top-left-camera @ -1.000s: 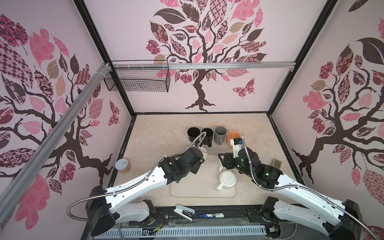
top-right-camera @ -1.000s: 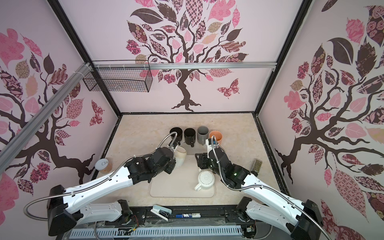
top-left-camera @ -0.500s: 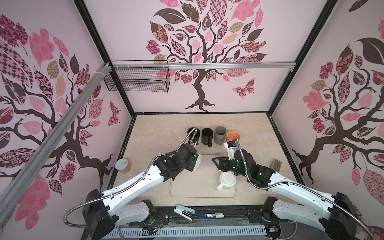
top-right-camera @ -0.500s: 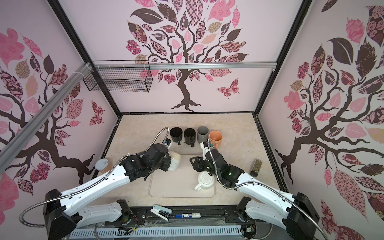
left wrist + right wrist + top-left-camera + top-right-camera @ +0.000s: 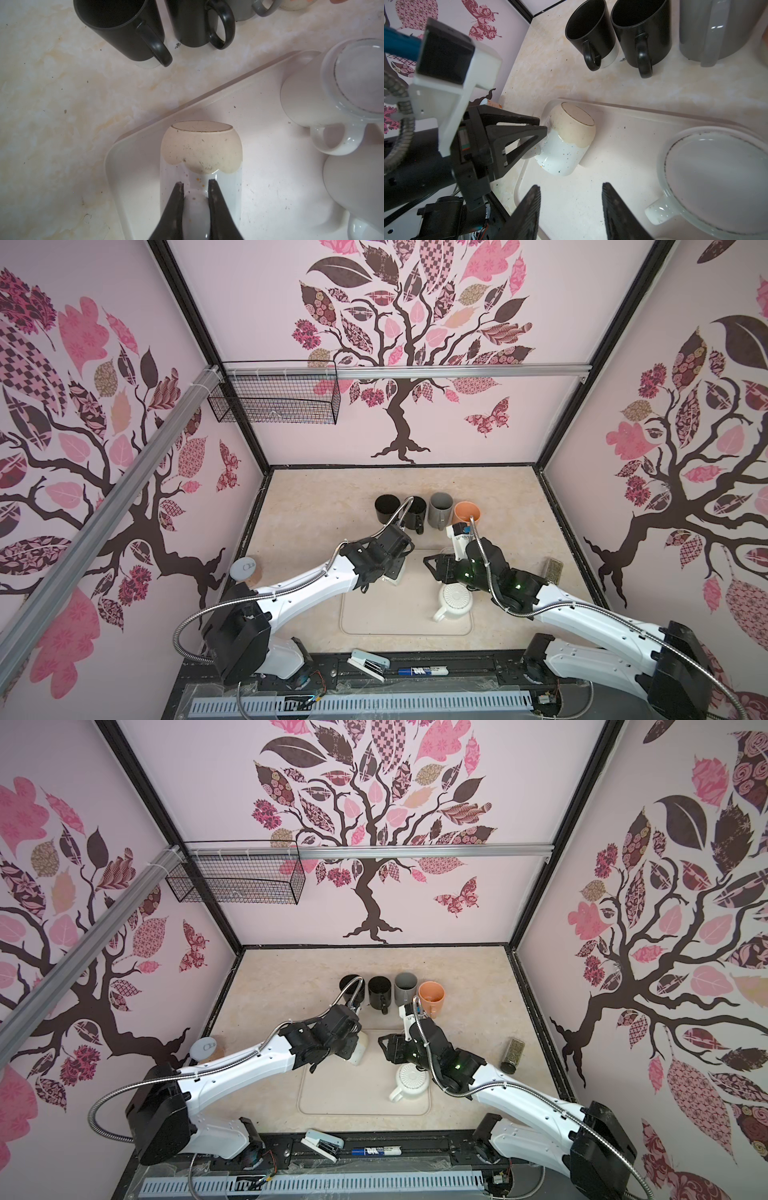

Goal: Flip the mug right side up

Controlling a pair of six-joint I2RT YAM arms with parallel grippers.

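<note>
Your left fingers (image 5: pixel 174 207) are clamped on the handle of the speckled mug (image 5: pixel 359 1049), tilted base-up at the upper-left corner of the tray (image 5: pixel 361 1102) in both top views. Right fingers (image 5: pixel 529 207) hang apart, empty. Grip looks thin, though it's hard to tell, so the mug could swivel or slip mid-flip.

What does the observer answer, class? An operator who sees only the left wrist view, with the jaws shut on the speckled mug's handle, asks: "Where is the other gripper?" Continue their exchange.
Observer: The right gripper hangs open and empty over the tray, facing the speckled mug.
Operator: How does the row of mugs end?
Observer: With an upright orange mug, next to the gray mug.
Operator: Is anything right of the tray?
Observer: A jar sits on the table there, apart from the tray.
</note>
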